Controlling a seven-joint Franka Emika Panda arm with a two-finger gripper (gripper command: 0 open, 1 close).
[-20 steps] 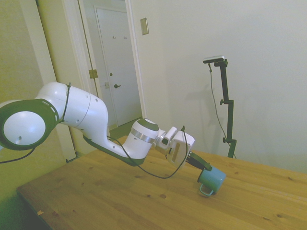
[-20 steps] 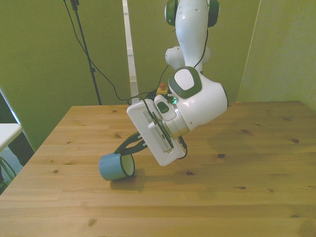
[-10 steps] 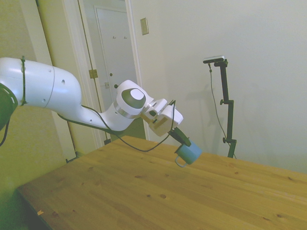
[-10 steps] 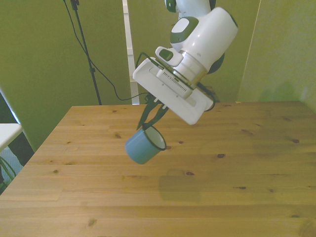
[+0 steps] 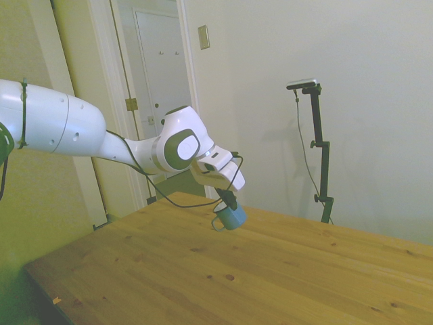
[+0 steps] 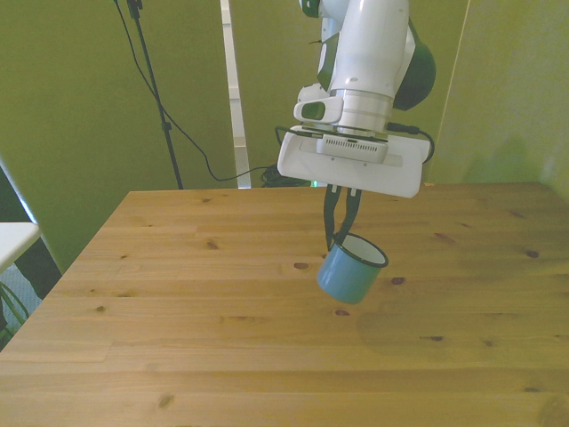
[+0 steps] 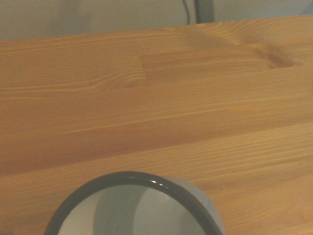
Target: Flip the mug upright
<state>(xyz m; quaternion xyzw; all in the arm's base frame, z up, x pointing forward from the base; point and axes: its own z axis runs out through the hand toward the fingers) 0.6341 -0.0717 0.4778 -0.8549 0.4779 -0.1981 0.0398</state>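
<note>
One teal-blue mug (image 6: 351,272) with dark rim and white inside, tilted, hanging above the wooden surface (image 6: 222,356), rim pinched in the pincer (image 6: 341,238).

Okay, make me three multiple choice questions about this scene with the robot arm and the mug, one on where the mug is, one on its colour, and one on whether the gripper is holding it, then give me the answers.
1. Where is the mug?
A. Lying on the table
B. Held in the air above the table
C. On the floor

2. What colour is the mug's outside?
A. Teal-blue
B. Red
C. Yellow

3. What is the gripper doing?
A. Open, away from the mug
B. Shut on nothing
C. Shut on the mug's rim

Answers:
1. B, since the front view shows the mug hanging tilted above the wooden table, with its shadow apart from it.
2. A, as both the side view and the front view show a teal-blue wall, with a dark rim and pale inside.
3. C, since the fingers pinch the rim and the mug hangs from them.
</note>
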